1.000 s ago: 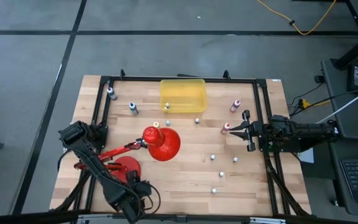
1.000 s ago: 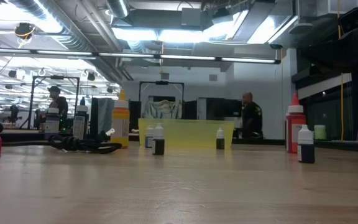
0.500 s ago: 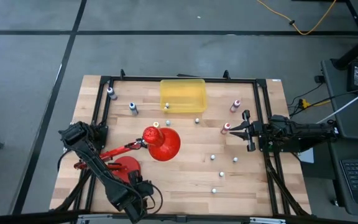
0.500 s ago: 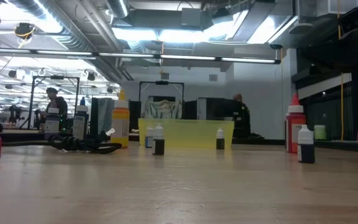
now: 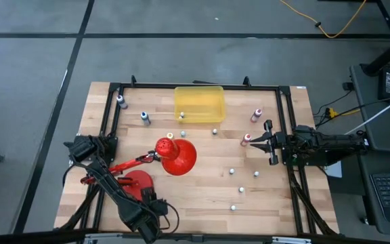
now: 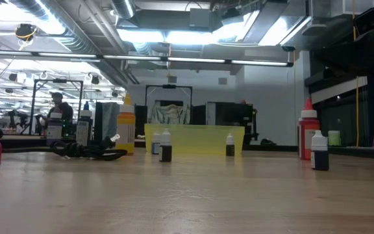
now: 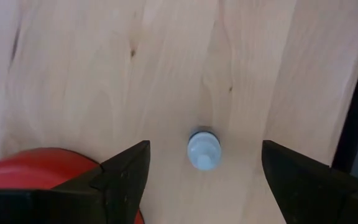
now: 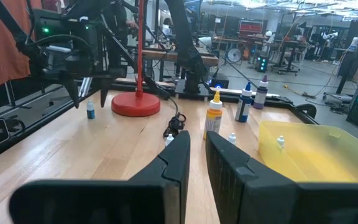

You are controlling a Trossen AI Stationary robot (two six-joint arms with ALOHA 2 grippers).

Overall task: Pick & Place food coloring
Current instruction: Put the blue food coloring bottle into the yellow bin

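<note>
Light wood table (image 5: 202, 186) w/ black frame rails round the edges, on grey concrete floor; yellow cable on the floor beyond the far side. Low view looks across the tabletop into a workshop: ceiling strip lights, ducts, benches, a person (image 6: 58, 104) standing far back on the left side of that view.

Translucent yellow bin (image 5: 199, 104) sits at the table's far edge, centre. One white-capped food coloring bottle (image 5: 181, 116) shows inside it, near corner; right wrist view also shows a small white cap in the bin.

Red desk lamp (image 5: 175, 156) mid-table: shade centre, round base (image 5: 137, 183) nearer the left arm.

Other food coloring bottles are scattered on the bare wood: two blue ones (image 5: 144, 118) far left, two pink/red ones (image 5: 256, 115) far right, several tiny white caps (image 5: 242, 190) in the near-right area, two just in front of the bin.

Left gripper (image 7: 205, 165) at near-left edge beside the lamp base, pointing straight down, fingers spread wide, hovering over a small pale-capped bottle (image 7: 203, 149) that stands upright between them, not touched.

Right gripper (image 8: 194, 152) at right edge, level w/ the table, fingers slightly open, empty; a pink bottle (image 5: 246, 139) stands just beside its tip.
</note>
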